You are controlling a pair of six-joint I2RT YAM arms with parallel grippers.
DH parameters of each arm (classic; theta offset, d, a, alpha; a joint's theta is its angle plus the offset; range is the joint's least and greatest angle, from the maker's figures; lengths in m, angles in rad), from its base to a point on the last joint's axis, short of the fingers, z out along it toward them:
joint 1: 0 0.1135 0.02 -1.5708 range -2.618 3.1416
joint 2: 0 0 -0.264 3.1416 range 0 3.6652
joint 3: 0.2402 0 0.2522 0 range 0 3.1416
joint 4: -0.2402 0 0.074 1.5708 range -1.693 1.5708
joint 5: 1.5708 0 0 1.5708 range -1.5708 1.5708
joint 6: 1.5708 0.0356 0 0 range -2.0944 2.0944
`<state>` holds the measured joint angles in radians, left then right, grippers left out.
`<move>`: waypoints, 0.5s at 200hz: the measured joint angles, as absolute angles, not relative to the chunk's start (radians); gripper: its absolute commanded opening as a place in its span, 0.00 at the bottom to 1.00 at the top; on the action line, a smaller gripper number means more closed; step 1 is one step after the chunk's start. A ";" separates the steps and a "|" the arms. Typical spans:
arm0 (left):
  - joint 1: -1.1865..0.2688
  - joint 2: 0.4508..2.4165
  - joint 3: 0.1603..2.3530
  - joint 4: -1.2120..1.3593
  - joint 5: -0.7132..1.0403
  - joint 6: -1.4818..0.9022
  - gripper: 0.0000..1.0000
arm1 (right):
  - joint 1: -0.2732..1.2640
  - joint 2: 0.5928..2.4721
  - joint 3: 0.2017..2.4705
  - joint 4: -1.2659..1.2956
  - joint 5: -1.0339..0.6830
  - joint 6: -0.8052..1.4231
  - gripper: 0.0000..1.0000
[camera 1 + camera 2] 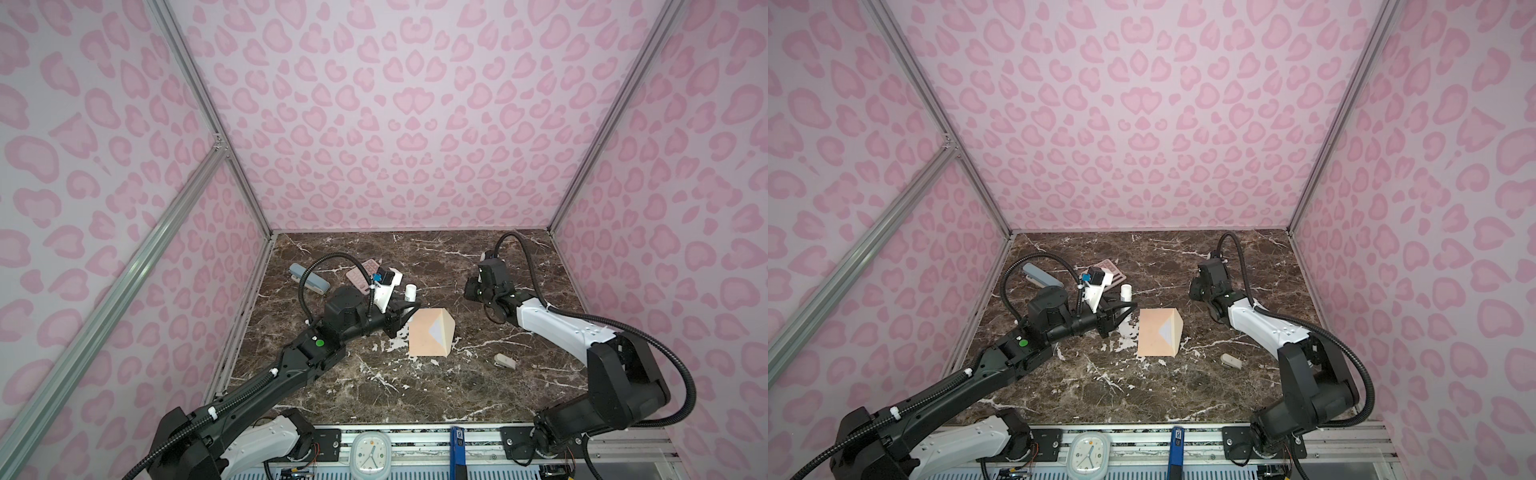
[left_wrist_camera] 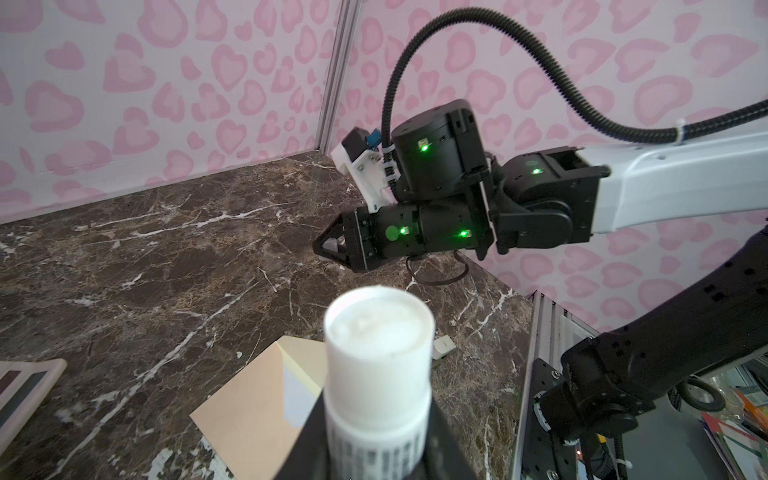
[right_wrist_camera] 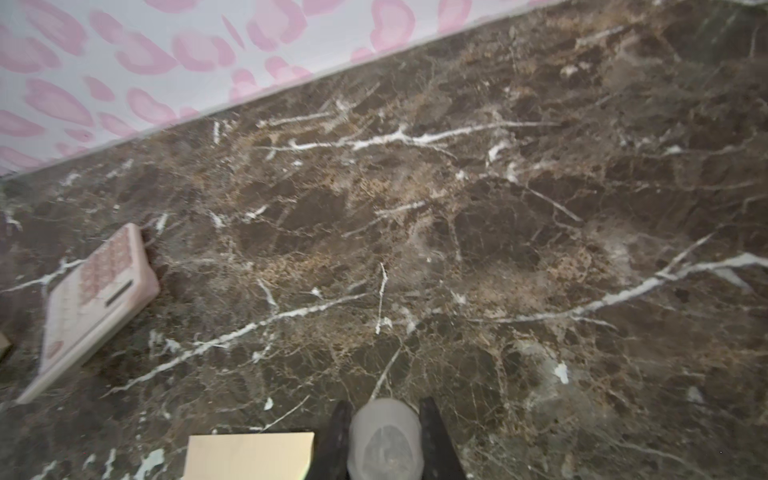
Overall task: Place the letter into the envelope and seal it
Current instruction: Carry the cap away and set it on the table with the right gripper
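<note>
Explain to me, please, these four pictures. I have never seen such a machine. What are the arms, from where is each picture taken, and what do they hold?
These are two robot arms at a marble table. Two pictures look down from above on the whole scene; the other two come from a small camera on each arm's wrist. The left hand is closed on a white tube, likely glue. The right hand grips a small grey piece, perhaps the tube's cap. On the table lie a peach envelope with a white patch, probably the letter, showing at its flap, a pink calculator, a blue-grey stapler and a small beige object.
</note>
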<state>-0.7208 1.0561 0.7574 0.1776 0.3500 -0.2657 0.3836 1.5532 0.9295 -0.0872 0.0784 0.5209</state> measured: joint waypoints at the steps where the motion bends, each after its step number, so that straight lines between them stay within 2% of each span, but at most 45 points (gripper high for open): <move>1: -0.721 1.056 0.757 0.177 0.350 -0.266 0.04 | 0.383 1.558 0.929 -0.086 0.079 0.522 0.19; 69: -0.721 1.020 0.741 0.135 0.332 -0.265 0.04 | 0.379 1.703 0.921 -0.027 0.140 0.564 0.21; 100: -0.721 1.019 0.736 0.127 0.328 -0.265 0.04 | 0.385 1.729 0.891 0.006 0.176 0.583 0.26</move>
